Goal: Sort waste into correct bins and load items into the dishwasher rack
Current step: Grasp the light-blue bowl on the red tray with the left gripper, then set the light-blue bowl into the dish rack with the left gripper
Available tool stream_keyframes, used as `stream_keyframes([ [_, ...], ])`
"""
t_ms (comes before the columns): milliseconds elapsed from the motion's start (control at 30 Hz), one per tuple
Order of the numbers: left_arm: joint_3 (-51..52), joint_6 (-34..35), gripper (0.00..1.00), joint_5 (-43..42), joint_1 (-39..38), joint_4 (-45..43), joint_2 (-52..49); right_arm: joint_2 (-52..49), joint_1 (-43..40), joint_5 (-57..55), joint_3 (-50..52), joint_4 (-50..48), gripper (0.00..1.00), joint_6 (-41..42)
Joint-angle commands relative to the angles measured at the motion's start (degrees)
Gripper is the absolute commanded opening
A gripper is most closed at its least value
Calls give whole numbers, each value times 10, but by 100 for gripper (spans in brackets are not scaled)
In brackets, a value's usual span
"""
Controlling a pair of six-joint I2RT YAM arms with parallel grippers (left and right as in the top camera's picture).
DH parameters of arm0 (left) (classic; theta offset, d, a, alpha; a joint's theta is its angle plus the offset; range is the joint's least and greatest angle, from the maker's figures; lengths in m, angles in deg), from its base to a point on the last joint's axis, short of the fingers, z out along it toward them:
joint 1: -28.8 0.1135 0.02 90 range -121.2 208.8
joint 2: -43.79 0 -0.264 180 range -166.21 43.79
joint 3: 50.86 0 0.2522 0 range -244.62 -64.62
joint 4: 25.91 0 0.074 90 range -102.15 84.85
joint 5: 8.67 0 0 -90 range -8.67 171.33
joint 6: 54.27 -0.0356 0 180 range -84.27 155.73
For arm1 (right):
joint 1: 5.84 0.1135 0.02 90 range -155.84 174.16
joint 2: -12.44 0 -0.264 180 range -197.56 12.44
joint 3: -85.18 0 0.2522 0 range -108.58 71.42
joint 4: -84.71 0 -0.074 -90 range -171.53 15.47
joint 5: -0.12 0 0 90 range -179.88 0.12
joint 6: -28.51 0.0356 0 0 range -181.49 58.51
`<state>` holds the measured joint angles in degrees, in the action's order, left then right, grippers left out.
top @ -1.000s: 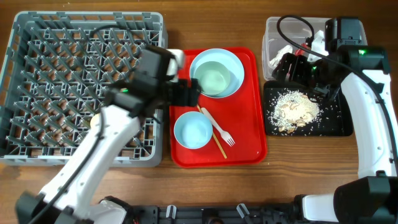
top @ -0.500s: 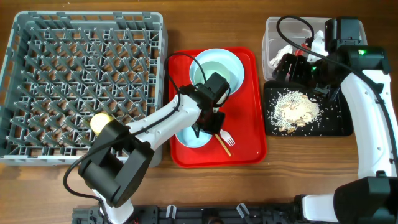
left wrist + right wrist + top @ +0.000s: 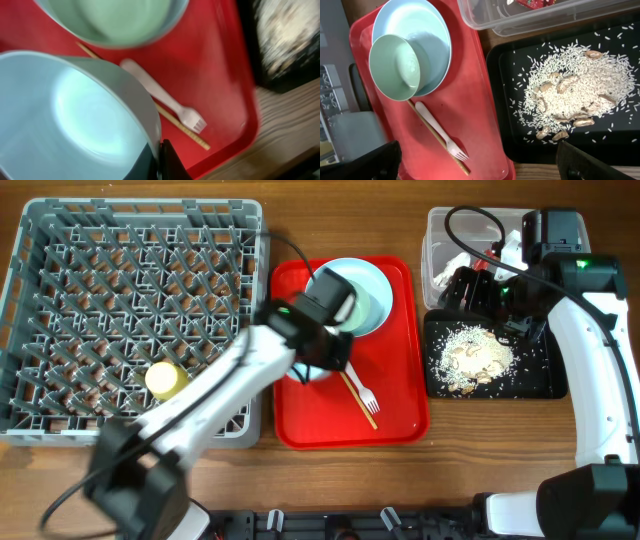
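Bowl (image 3: 75, 115) pale blue, glossy; rim seemingly pinched by left hand (image 3: 158, 161); right hand (image 3: 477, 150) gaping.

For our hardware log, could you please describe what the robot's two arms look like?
Both arms have smooth white tubular links joined by chunky black joint housings. The right arm carries a looping black cable and a small green indicator light. The left arm is motion-blurred, so finer markings cannot be made out.

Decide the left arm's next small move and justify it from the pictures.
Probably carry the small pale bowl leftward to the grey dishwasher rack: the left gripper seems clamped on its rim, and the rack has free pegs around the yellow cup.
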<state>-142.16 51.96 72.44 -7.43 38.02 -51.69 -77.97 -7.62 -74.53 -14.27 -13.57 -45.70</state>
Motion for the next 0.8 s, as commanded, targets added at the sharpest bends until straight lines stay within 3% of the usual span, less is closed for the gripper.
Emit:
stream_keyframes([
  [0,-28,-33,4,-51,78,-1,102,14,0,-8,-1,1,100,7],
  [167,-28,-139,4,-306,298,-39,120,14,0,-8,-1,3,100,7],
  [267,-28,-145,4,-466,420,-93,85,14,0,-8,-1,2,100,7],
  [433,-28,-140,4,-670,534,-164,-36,14,0,-8,-1,2,100,8],
  [567,-28,-86,4,-746,583,-241,-121,14,-1,-8,-1,3,99,7],
  [767,-28,-79,4,-749,629,-262,-182,14,-1,-8,-1,2,100,8],
])
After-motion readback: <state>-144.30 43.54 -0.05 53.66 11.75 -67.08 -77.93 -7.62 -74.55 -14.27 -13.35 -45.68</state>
